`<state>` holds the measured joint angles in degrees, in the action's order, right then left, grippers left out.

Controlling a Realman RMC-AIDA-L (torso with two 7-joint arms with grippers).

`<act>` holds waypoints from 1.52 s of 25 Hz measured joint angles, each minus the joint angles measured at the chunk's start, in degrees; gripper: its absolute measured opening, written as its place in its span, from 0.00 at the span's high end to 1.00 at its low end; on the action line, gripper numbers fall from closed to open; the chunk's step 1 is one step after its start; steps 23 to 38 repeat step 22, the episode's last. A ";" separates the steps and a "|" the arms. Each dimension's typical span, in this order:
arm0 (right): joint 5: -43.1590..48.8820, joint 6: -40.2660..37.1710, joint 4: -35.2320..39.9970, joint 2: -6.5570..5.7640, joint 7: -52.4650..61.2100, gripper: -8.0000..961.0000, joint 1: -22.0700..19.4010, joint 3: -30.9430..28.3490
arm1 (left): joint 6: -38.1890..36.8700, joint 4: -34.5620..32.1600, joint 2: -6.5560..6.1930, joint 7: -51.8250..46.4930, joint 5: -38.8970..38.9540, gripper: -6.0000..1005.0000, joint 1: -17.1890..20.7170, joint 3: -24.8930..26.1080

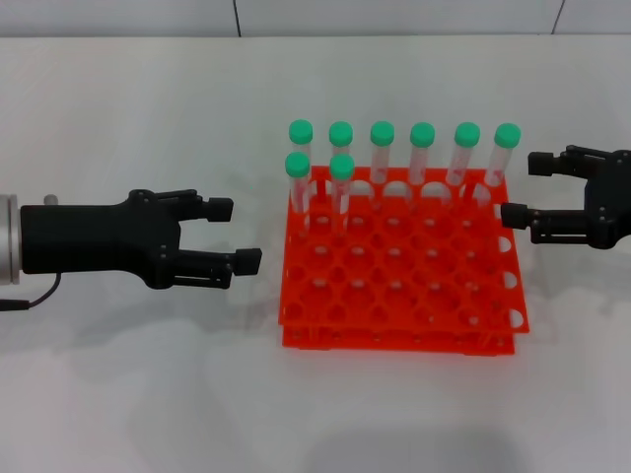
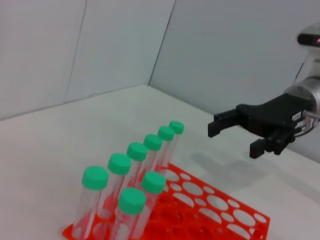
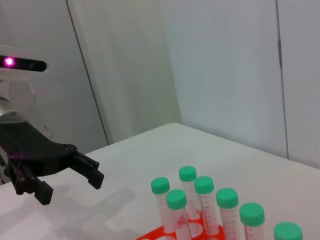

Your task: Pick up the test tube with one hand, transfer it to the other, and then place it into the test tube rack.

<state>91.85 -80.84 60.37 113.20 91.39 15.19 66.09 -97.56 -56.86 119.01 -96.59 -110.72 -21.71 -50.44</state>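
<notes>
Across a white surface point(image 1: 118, 394) backed by pale wall panels point(image 3: 220, 65), two black grippers face each other from either side of a bright orange-red test tube rack point(image 1: 399, 271), which sits flat slightly right of the middle in the head view. On the robot's left, the left gripper point(image 1: 233, 235) reaches in on a silver-white arm point(image 1: 8, 236), level above the surface and apart from the rack's left edge, its fingers point(image 1: 242, 260) spread with nothing between them; the right wrist view shows the same gripper point(image 3: 70, 177) hovering with its shadow on the surface below. On the robot's right, the right gripper point(image 1: 523, 187) hangs just beside the rack's far right corner, fingers likewise spread and empty, and appears in the left wrist view point(image 2: 235, 137) with a small white label on its body. Eight test tubes with green screw caps stand upright in the rack: six fill the back row point(image 1: 404, 153), and two more stand in the second row at its left end, one in the corner hole point(image 1: 297, 182) and the test tube point(image 1: 341, 185) next to it. No tube is touched by either gripper. The rack's remaining round holes are open.
</notes>
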 joint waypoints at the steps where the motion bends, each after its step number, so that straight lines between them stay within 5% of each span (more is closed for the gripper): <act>1: 0.00 0.00 0.00 0.00 0.00 0.10 0.00 0.00 | -0.02 0.04 -0.01 0.03 0.15 0.11 0.00 0.00; 18: 3.95 -0.20 0.57 1.21 0.09 0.10 0.37 0.76 | -0.86 0.07 -0.01 -0.46 0.25 0.11 0.00 -0.01; 38: 3.98 -0.39 1.03 1.28 0.10 0.10 0.21 0.66 | -0.88 0.04 -0.01 -0.46 0.25 0.11 0.00 -0.01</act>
